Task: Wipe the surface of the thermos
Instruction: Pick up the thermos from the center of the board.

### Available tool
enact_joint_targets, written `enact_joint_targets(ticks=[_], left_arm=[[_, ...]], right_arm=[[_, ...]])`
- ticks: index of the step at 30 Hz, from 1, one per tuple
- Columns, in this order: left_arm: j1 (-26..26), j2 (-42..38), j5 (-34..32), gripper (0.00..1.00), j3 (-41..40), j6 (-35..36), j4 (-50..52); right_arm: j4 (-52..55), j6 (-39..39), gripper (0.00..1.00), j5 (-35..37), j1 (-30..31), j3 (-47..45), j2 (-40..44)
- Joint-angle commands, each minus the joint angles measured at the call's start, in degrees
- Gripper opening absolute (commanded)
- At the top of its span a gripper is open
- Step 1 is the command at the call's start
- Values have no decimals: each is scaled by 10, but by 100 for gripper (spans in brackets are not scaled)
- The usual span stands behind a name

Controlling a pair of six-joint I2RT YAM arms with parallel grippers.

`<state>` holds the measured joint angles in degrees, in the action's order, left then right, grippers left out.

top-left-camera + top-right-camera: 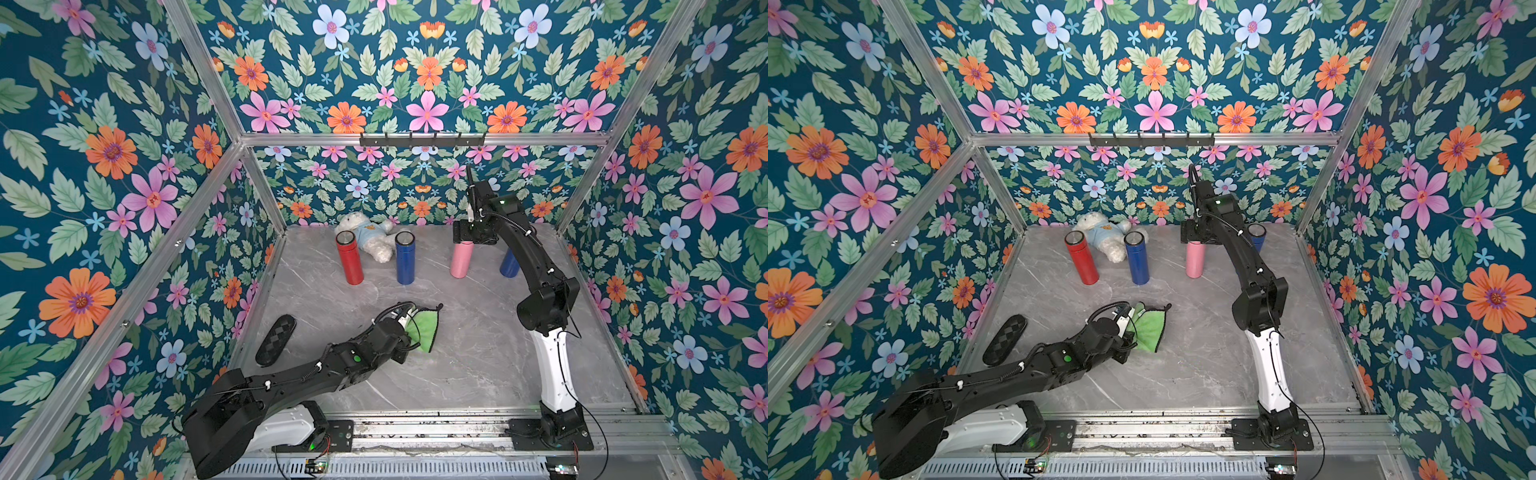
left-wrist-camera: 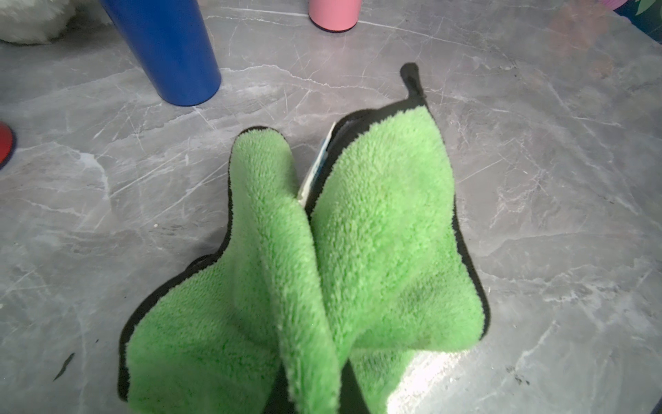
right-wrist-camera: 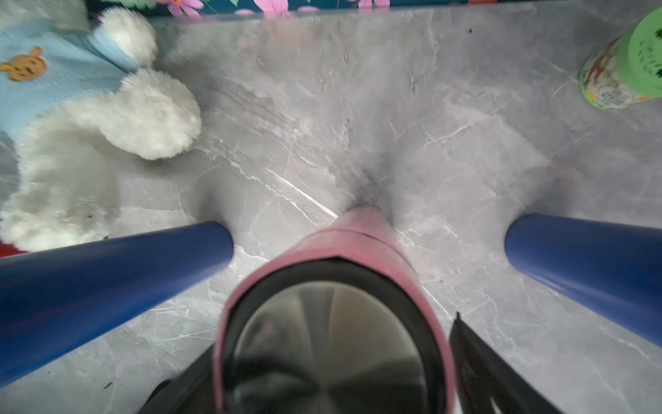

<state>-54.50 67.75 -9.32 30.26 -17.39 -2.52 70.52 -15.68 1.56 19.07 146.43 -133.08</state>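
The left tool [image 1: 409, 324] clenched the green cloth [image 1: 424, 331] over the worktop [image 1: 457, 361]. The right tool [image 1: 467, 237] stood released, jaws astride the top of the upright pink thermos [image 1: 460, 262] near the back.

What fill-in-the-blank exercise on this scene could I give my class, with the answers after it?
The cloth clamped in the left gripper is ____ in colour.
The right gripper has its open jaws either side of the top of the ____ thermos.
The plush bear lying at the back of the table wears a light ____ top.
Missing words: green; pink; blue.
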Motion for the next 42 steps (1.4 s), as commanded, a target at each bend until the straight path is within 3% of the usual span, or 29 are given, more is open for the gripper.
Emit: enact_joint_targets(ticks=[1, 15, 20, 24, 30, 36, 42], left_arm=[[4, -7, -12, 0, -1, 9, 7], [18, -35, -17, 0, -17, 9, 22], [18, -38, -17, 0, -19, 7, 23], [19, -39, -17, 0, -20, 7, 23], [19, -52, -21, 0, -20, 5, 29], [19, -79, -12, 0, -34, -20, -3], [22, -94, 33, 0, -90, -77, -142]], right_arm=[[2, 10, 87, -2, 0, -5, -5], [4, 19, 84, 0, 0, 26, -47], [8, 22, 79, 5, 0, 25, -51], [12, 30, 62, -1, 0, 23, -50], [23, 51, 0, -10, 2, 13, -43], [-13, 97, 0, -31, 16, -81, 39], [-99, 150, 0, -51, 60, -261, 185]])
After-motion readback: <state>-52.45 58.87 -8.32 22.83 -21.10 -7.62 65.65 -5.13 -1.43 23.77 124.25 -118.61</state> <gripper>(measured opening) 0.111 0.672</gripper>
